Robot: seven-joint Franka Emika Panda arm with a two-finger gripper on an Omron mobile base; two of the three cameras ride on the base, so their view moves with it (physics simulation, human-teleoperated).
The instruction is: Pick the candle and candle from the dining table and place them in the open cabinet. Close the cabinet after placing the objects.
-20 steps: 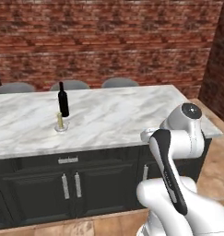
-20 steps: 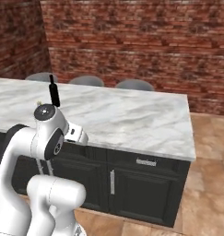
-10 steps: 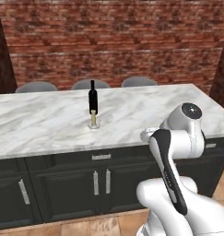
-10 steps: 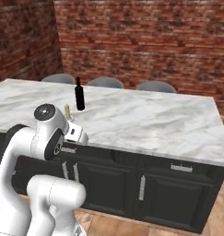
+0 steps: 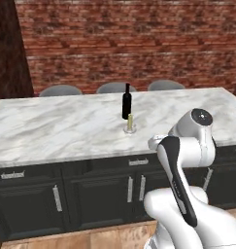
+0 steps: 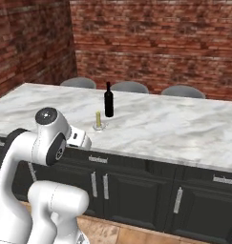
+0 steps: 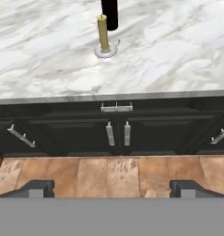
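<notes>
- Still, the tall slim candle (image 5: 130, 121) stood upright on its round silvery base on the marble table (image 5: 51, 131), just in front of the black bottle (image 5: 126, 101) and apart from it, roughly midway along the top.
- In the hand view that candle (image 7: 103, 33) sat well back from the table's front edge, with the bottle (image 7: 109, 11) right behind it.
- The second, squat candle could not be made out on the stretch of table in view, so its place could not be told.
- The claw (image 7: 112, 188) hung low before the table's black fronts, well short of the candle, its tips spread wide with nothing between them.
- By my reading the task was barely begun: neither candle lifted, nothing stowed, the cabinet yet to be closed.
- Beyond the table, three grey chair backs (image 6: 129, 86) lined the far side under the brick wall (image 6: 155, 43).
- Against the earlier frames the whole picture had slid: candle and bottle had drifted from the left towards the middle of the left base view, and likewise rightward in the right base view.
- That shift was the base driving along the table, not the things moving; the bottle and candle kept the same spacing.
- The arm's pose looked unchanged, the claw as wide as before.
</notes>
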